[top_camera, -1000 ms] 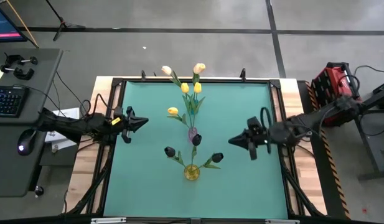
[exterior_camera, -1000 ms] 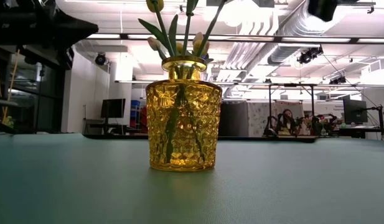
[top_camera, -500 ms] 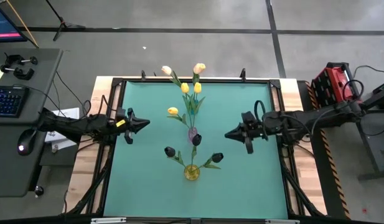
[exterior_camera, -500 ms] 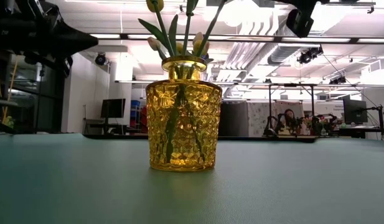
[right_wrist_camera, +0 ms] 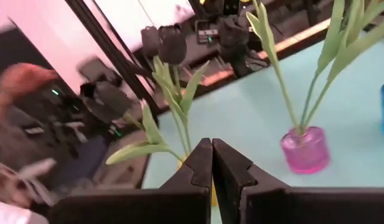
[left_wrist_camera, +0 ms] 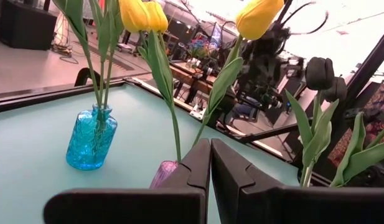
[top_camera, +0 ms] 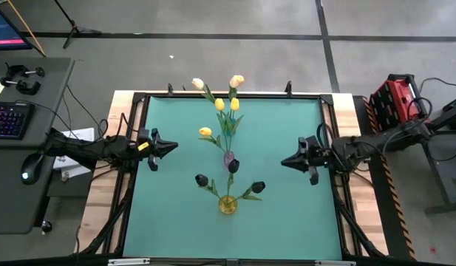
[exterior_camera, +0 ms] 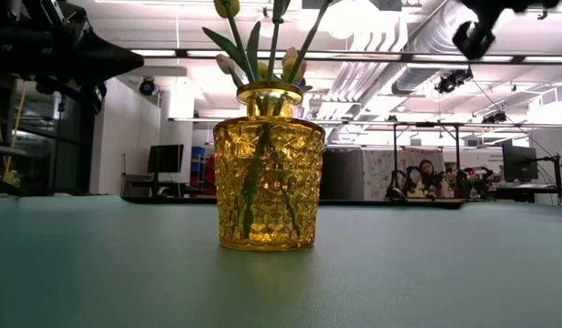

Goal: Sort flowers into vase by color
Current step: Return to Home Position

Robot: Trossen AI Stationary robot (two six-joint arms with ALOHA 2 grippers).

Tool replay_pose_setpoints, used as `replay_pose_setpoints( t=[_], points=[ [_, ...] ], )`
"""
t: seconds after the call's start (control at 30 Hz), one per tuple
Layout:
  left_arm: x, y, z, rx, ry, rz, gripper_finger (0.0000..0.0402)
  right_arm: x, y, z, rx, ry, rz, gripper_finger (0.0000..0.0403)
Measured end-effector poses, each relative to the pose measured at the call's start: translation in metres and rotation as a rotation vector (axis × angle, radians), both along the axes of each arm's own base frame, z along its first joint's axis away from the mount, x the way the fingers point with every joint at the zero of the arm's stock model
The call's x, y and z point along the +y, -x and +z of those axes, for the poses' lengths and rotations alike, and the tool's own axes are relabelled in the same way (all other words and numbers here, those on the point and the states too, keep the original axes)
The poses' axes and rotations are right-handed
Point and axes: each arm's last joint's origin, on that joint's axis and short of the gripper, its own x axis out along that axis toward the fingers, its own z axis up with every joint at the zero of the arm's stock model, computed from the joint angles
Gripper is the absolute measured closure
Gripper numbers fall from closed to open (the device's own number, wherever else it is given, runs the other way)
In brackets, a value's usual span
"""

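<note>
Three small vases stand in a line down the middle of the green table. The yellow glass vase [top_camera: 227, 205] [exterior_camera: 269, 182] holds three dark tulips [top_camera: 233, 165] [right_wrist_camera: 173, 45]. Yellow tulips [top_camera: 219, 104] [left_wrist_camera: 143, 15] stand in the purple vase [top_camera: 229, 157] [right_wrist_camera: 305, 149]. The blue vase [left_wrist_camera: 91, 140] holds the peach tulips [top_camera: 236, 80]. My left gripper [top_camera: 169, 146] [left_wrist_camera: 210, 163] hovers shut and empty near the table's left edge. My right gripper [top_camera: 284, 161] [right_wrist_camera: 212, 163] hovers shut and empty right of the vases.
A black frame [top_camera: 228, 94] runs round the table. A desk with keyboard [top_camera: 7, 120] and mouse stands beyond the left side, and a red device [top_camera: 394, 96] beyond the right. Bare green mat [top_camera: 176, 222] lies on both sides of the vases.
My right gripper first reached a little toward the vases, then drew back toward the table's right edge, staying shut. The left arm has dipped slightly; the vases and the flowers have kept still.
</note>
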Motion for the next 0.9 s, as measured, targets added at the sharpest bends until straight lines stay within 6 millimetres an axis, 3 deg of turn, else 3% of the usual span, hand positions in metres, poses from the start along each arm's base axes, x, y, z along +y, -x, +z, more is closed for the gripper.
replay_pose_setpoints(
  t=[0.27, 0.5, 0.77, 0.9],
  points=[
    [0.000, 0.000, 0.000, 0.001, 0.000, 0.000, 0.0401, 0.000, 0.018, -0.067, -0.175, -0.175, 0.039, 0.0403],
    [0.001, 0.005, 0.000, -0.004, 0.001, 0.000, 0.0401, 0.000, 0.029, -0.099, -0.264, -0.183, -0.013, 0.0403],
    [0.002, 0.014, -0.021, 0.218, -0.032, 0.000, 0.0401, 0.001, 0.029, -0.101, -0.256, -0.045, -0.016, 0.0403],
    [0.002, 0.016, -0.018, 0.178, -0.026, 0.000, 0.0401, 0.000, 0.028, -0.106, -0.223, 0.072, -0.033, 0.0403]
  ],
)
